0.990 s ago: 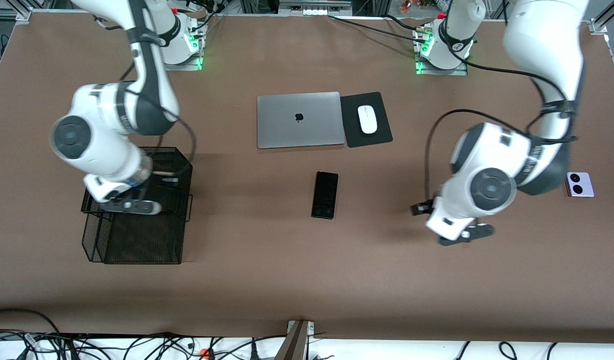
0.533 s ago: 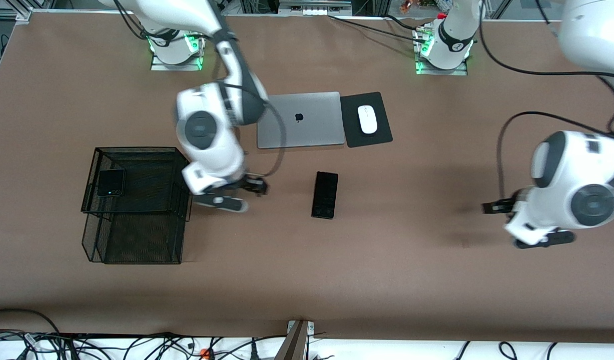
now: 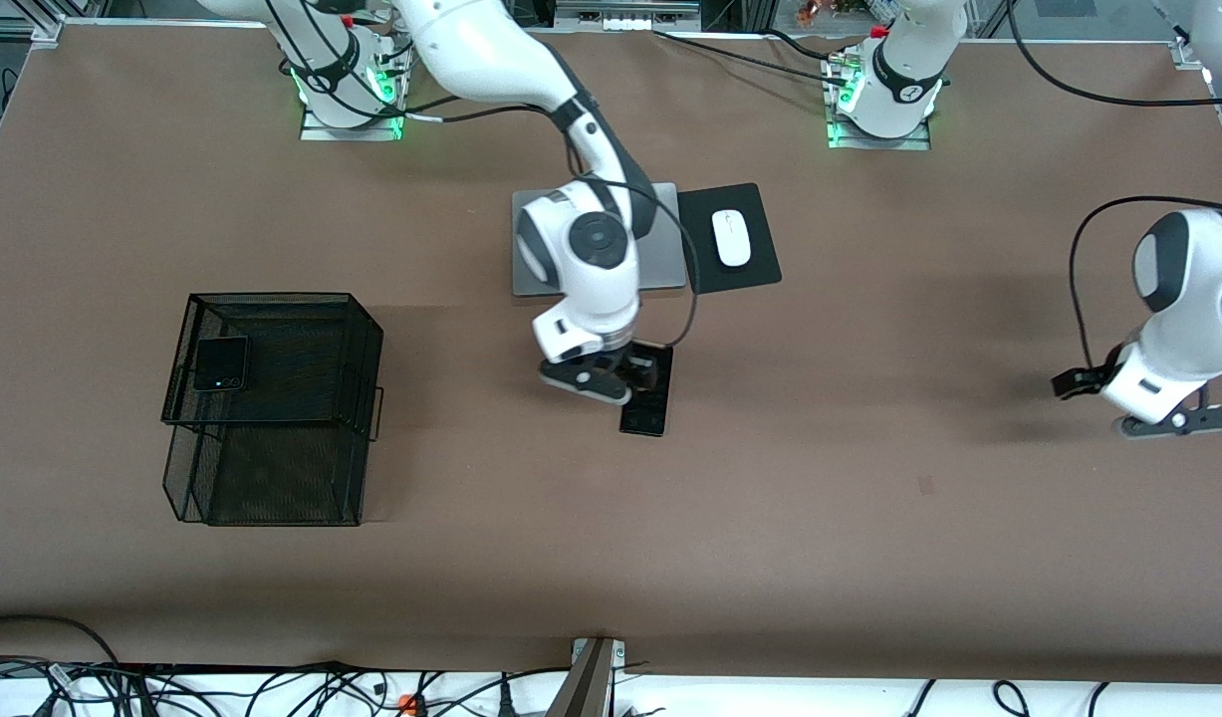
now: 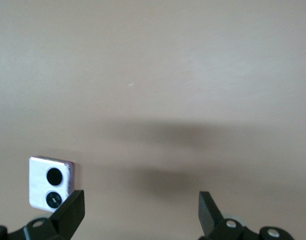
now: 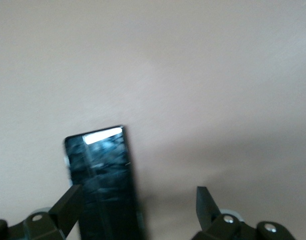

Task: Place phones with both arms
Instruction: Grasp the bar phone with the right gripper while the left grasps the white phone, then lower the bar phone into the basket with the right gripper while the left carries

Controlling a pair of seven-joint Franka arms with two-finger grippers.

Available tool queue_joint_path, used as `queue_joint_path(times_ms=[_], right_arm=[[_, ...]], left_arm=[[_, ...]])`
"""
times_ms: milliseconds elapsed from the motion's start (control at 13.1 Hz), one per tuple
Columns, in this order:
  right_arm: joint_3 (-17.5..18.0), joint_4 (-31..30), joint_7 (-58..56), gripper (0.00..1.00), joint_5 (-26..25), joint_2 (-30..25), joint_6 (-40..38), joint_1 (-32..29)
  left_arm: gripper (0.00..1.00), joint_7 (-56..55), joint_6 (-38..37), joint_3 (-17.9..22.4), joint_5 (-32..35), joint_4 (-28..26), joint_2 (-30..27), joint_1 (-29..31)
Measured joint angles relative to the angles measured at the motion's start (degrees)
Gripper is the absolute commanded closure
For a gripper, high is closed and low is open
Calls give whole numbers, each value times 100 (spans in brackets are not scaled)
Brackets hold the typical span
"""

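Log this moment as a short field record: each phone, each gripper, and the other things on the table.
small black phone: lying on top of the black mesh basket
long black phone: flat on the table, nearer the front camera than the laptop
lavender-white phone: flat on the table
right gripper: open, over the long black phone
left gripper: open, above the table beside the lavender-white phone
other: white mouse on black pad

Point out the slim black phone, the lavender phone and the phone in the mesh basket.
slim black phone [image 3: 646,410]: front view, lower screen.
lavender phone [image 4: 48,182]: left wrist view, its face.
small black phone [image 3: 220,363]: front view, its middle.
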Motion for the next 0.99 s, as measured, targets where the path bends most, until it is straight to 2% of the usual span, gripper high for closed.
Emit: queue_joint_path(times_ms=[152,305,685,990], right_arm=[[71,285,374,0,0,238,198,38],[175,384,498,0,0,366,394,49],[232,410,538,0,-40,599,577,198],[228,435,538,0,-375,632,579,206]], left_arm=[[0,669,415,11,3,-171,151,597],[0,1151,527,11,4,-174,354,992],[0,1851,575,3,4,39,751,1359],[0,2249,575,3,4,310,1066,1706]])
